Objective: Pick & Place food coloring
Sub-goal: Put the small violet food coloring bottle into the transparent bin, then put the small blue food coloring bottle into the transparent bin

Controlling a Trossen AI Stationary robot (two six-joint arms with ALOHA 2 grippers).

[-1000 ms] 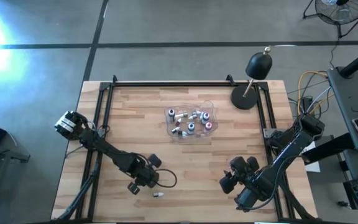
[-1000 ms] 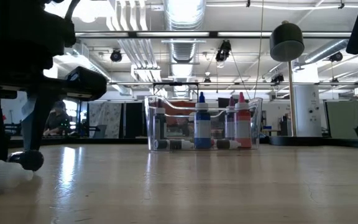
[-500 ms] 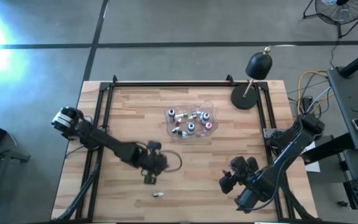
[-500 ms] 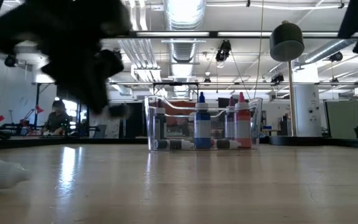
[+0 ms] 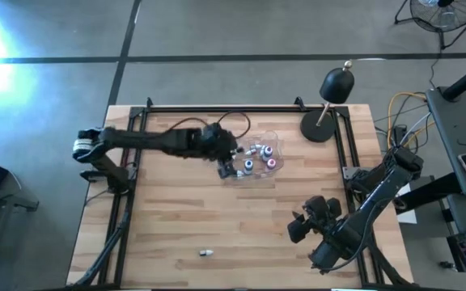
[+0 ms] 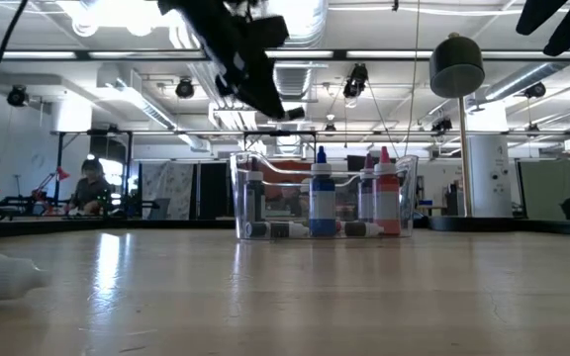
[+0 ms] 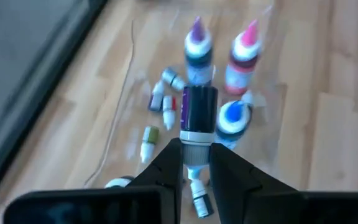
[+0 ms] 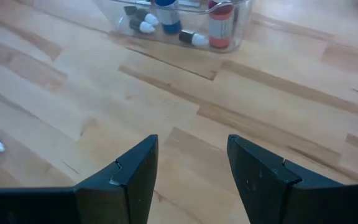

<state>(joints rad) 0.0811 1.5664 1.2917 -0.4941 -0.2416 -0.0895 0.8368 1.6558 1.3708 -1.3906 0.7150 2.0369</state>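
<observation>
L gripper [image 7: 196,163] clamped on a dark-bodied bottle [image 7: 197,116] above clear tub [image 5: 259,173] near table's far edge; R gripper [image 8: 190,163] fingers apart, near-right corner.

Robot arms: two, one at each side of the table.
Clear plastic tub [image 5: 253,158]: one.
Black dome lamp [image 5: 336,85]: one.
Upright dropper bottles in the tub [image 6: 322,198]: at least three.
Bottles lying flat in the tub: several, exact number unclear.
Bottle lying loose on the table [image 5: 206,253]: one.
</observation>
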